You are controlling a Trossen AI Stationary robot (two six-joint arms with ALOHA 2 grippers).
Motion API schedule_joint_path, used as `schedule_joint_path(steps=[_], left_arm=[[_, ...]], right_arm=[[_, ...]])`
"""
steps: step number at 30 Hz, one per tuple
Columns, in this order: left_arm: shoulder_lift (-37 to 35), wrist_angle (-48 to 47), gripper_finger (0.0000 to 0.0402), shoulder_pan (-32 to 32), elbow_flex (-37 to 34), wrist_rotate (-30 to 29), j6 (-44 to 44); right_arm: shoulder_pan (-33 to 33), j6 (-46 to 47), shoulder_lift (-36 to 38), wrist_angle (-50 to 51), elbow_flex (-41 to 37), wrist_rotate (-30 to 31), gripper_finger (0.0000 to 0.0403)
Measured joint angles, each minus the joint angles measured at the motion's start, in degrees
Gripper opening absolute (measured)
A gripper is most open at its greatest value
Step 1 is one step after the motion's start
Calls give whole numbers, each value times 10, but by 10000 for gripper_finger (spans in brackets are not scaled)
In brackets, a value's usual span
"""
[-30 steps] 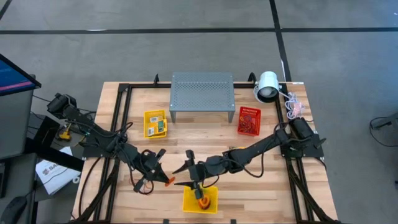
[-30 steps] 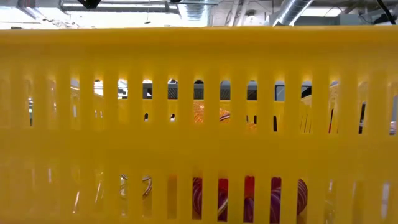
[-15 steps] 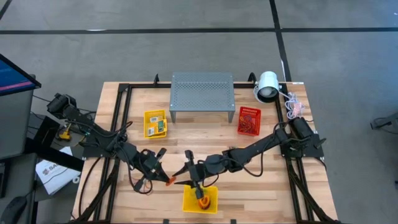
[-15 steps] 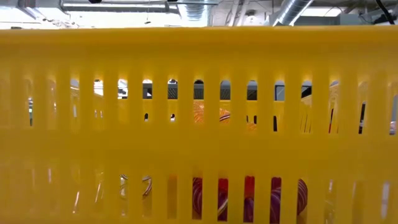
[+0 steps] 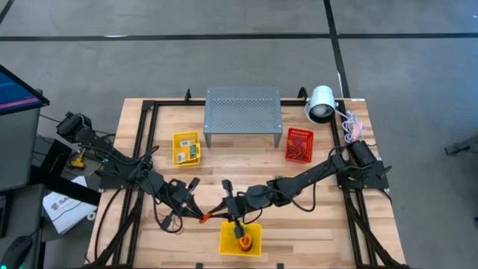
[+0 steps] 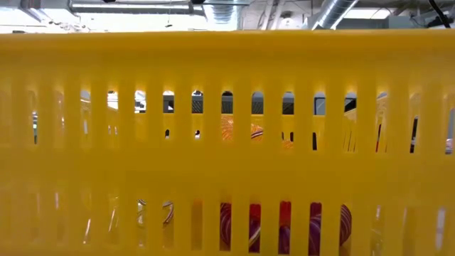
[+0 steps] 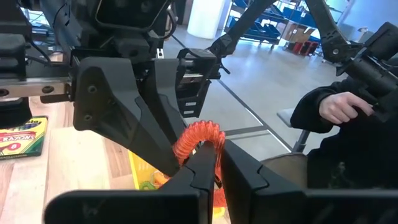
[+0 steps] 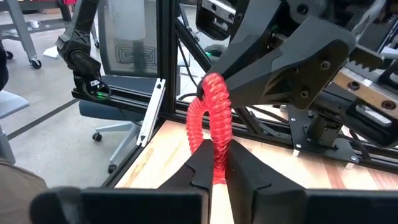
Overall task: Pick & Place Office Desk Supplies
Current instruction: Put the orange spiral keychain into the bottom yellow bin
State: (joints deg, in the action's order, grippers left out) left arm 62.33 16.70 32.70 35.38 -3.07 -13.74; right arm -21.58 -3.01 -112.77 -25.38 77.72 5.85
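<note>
now, left pincer [image 5: 202, 217]: shut on the red rubber band [image 5: 211, 217]
right pincer [image 5: 222, 215]: shut on the same band, tip to tip
risk: band snapped or dropped beside yellow basket [image 5: 256, 243] if pulled apart

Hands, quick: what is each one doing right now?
Left hand: shut on the red coiled band.
Right hand: shut on the same band; both pinch it high over the table, left of the yellow basket.
</note>
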Motion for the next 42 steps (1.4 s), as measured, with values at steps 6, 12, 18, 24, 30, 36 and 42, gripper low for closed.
schedule_joint_path(steps=[6,12,18,24,30,36,42], left_arm=[[0,3,46,0,0,-2,0],[0,3,102,0,0,-5,0],[0,13,175,0,0,-5,0],[0,14,226,0,0,-5,0],[0,1,241,0,0,-4,0],[0,-18,241,0,-1,-15,0],[0,-24,241,0,-5,-16,0]], right_arm=[[0,0,0,5,0,0,20],[0,0,0,5,0,0,17],[0,0,0,12,0,0,17],[-2,0,0,30,0,0,16],[-14,26,8,81,-1,-1,16],[-38,45,12,123,-1,-1,16],[-61,96,12,169,-1,-1,16]])
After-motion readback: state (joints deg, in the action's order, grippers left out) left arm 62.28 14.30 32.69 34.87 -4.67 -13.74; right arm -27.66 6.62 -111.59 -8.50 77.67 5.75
